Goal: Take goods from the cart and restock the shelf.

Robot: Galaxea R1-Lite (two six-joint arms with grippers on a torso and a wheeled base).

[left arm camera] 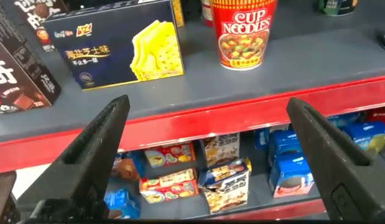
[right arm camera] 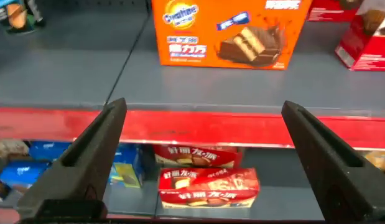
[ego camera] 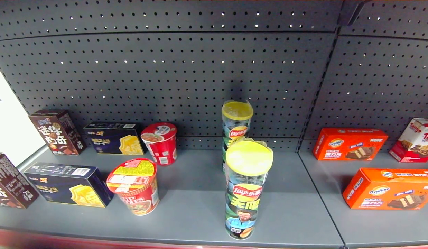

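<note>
Two chip cans being counted on shelf (ego camera: 193, 193): front can (ego camera: 247, 197), back can (ego camera: 236, 128). Two noodle cups being counted: front cup (ego camera: 134, 186), back cup (ego camera: 160, 141). Two dark blue cracker boxes being counted: front cracker box (ego camera: 68, 185), back cracker box (ego camera: 115, 138). Two brown chocolate boxes being counted: front chocolate box (ego camera: 10, 181), back chocolate box (ego camera: 57, 132). Two orange boxes being counted: front orange box (ego camera: 390, 188), back orange box (ego camera: 350, 143). One red-and-white wafer box (ego camera: 416, 140) being counted.

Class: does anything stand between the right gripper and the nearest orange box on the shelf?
Nothing visible does. The open right gripper faces the orange box; only bare shelf and its red edge lie between.
</note>
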